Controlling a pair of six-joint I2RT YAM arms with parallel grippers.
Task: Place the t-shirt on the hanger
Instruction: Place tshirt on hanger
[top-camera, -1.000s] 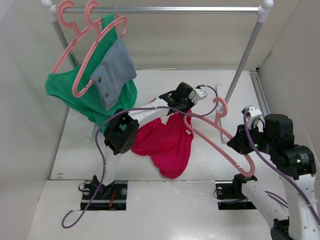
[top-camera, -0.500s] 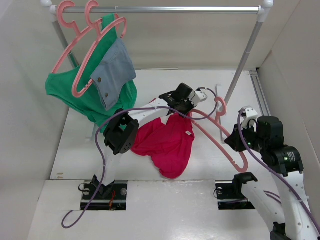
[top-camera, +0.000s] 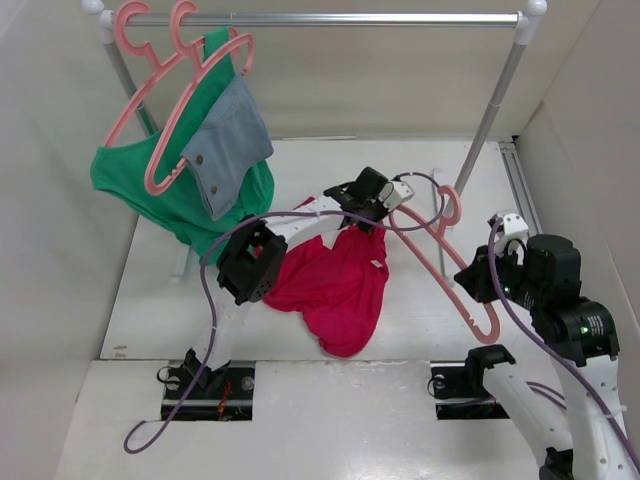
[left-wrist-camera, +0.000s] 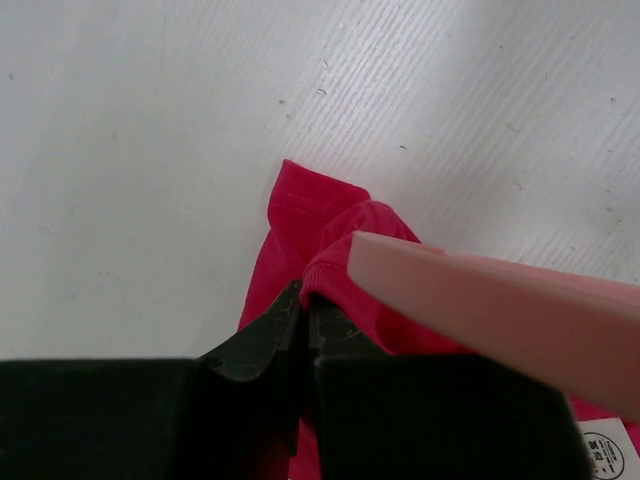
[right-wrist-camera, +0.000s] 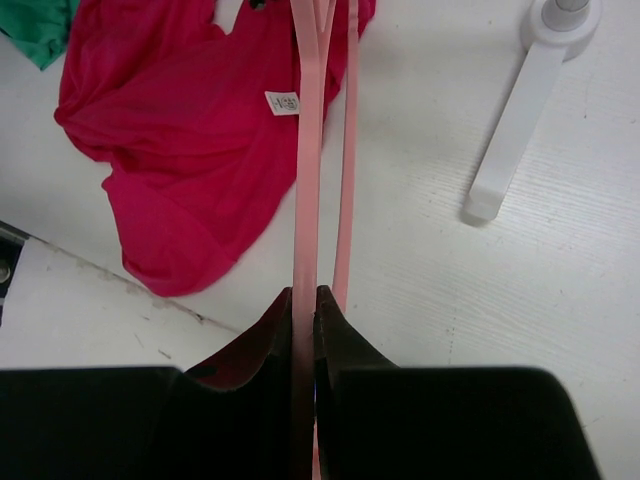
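The crimson t-shirt (top-camera: 335, 285) lies crumpled on the white table, its white label (right-wrist-camera: 283, 103) facing up. My left gripper (top-camera: 360, 222) is shut on the shirt's neck edge (left-wrist-camera: 320, 215) and holds it a little off the table. My right gripper (top-camera: 478, 285) is shut on one thin bar of the salmon-pink hanger (top-camera: 440, 270), near its lower end. The hanger slants above the table, its hook (top-camera: 448, 205) at the far end. In the left wrist view a hanger arm (left-wrist-camera: 500, 310) lies right beside the pinched neck edge. In the right wrist view the hanger (right-wrist-camera: 308, 150) runs straight ahead over the shirt (right-wrist-camera: 170, 130).
A clothes rail (top-camera: 330, 18) spans the back, with two other pink hangers bearing a green garment (top-camera: 150, 185) and a denim piece (top-camera: 228, 140) at its left. The rail's right post (top-camera: 490, 115) and white foot (right-wrist-camera: 520, 110) stand just beyond the hanger.
The right arm has shifted the hanger: its shirt-side tip has moved back and to the right, and the hook sits slightly further right. The left gripper still grips the neck edge.
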